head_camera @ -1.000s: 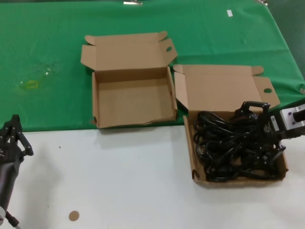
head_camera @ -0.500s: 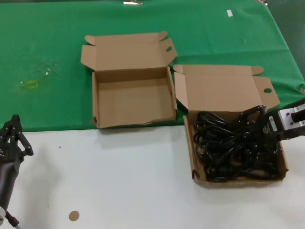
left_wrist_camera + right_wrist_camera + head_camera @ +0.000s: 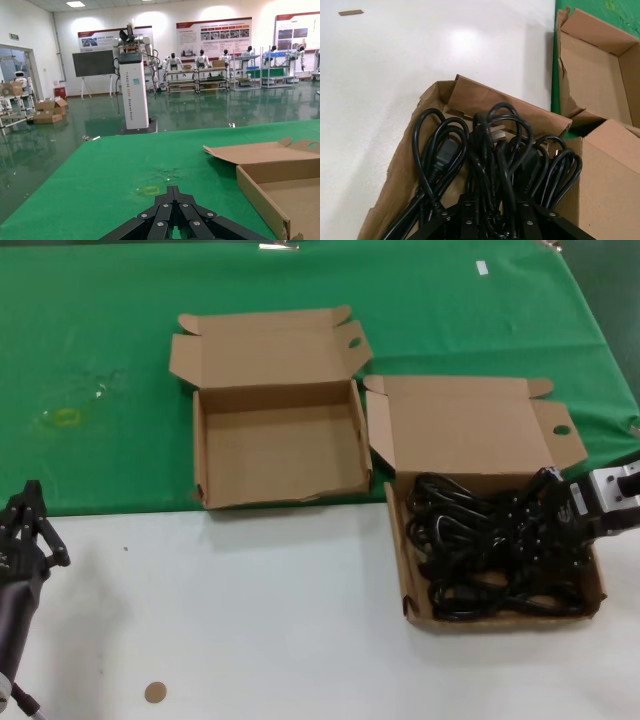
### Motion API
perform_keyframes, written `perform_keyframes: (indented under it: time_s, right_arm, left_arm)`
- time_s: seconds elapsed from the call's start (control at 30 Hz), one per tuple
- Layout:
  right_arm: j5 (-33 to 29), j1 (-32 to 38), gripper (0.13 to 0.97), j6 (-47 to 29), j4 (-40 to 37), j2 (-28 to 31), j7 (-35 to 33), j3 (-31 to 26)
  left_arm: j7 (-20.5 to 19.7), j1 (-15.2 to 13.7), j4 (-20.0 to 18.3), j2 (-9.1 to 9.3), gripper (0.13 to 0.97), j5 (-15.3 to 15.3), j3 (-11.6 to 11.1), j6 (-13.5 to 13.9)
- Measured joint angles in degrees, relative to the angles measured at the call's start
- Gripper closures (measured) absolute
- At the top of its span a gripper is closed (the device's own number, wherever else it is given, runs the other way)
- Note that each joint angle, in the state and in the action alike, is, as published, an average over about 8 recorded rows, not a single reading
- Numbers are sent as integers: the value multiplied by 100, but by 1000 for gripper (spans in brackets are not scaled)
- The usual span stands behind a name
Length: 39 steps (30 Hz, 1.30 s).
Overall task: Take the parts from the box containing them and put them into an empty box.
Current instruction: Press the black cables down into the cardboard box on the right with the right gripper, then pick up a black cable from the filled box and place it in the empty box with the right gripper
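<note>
— Two boxes sat side by side, didn't they? Which one held the power cords (image 3: 487,542)?

— The low-walled box (image 3: 470,435), the one just beside the squarer box (image 3: 275,445). Cords lay heaped in it, loops tangled, plugs showing in the right wrist view. The squarer box had nothing in it.

— And the right gripper (image 3: 548,512)?

— Down among the cords at the side of the low-walled box farthest from the squarer box. Black on black; I couldn't tell whether its fingers were apart or clamped on a cord.

— The left gripper (image 3: 22,523)?

— Well away from the low-walled box, past the squarer box, over the white table (image 3: 250,620). Fingers drawn together, holding nothing.
</note>
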Motion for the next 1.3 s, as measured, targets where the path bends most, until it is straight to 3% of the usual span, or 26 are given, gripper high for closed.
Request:
perform_keyframes:
  time_s: [0.2, 0.63, 1.3]
  right_arm:
    - [-11, -14, 840, -80, 176, 96, 187, 31]
    - [-82, 374, 879, -339, 479, 122, 616, 56]
    - [-311, 1781, 882, 129, -778, -1587, 404, -237]
  left_arm:
    - [0, 0, 0, 0, 953, 0, 0, 0]
    - [0, 0, 0, 0, 953, -1, 0, 0]
    - [0, 0, 0, 0, 953, -1, 0, 0]
